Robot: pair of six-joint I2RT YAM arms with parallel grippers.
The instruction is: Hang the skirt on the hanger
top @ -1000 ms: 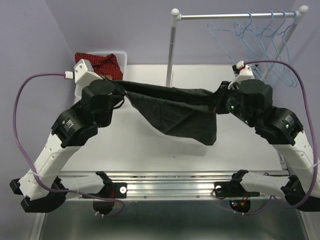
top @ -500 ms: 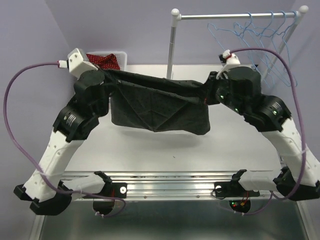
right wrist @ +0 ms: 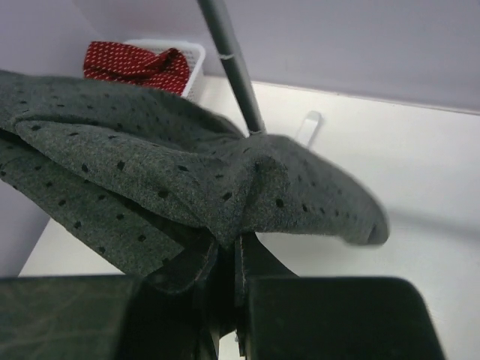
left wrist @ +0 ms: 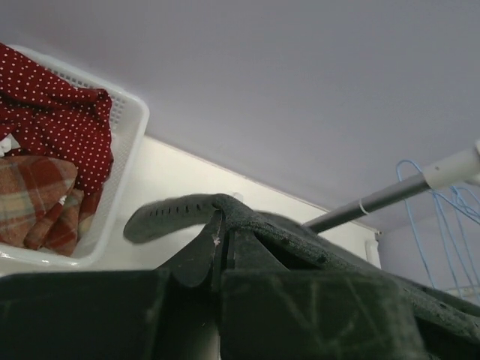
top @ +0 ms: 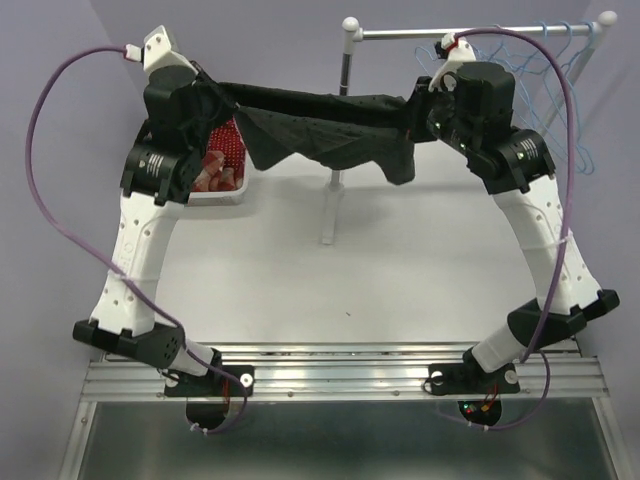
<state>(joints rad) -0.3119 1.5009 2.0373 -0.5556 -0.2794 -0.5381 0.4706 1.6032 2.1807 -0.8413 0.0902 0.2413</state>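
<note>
Clamping one end of the skirt in each pincer, I hold it raised well off the table, with nothing under it but air. My left pincer is closed on a bunched fold at its left end, and my right pincer is closed on a fold at its right end. The cloth's long axis runs straight across from one to the other, sagging in the middle. That line lies roughly along the rail, which is just behind it in the overhead view. The pole stands behind the cloth's middle. Farther off, the blue hangers hang at the rail's right end, past my right pincer. I judge the right arm nearer to them, but the skirt must first be laid flat on the table. The basket sits far left.
</note>
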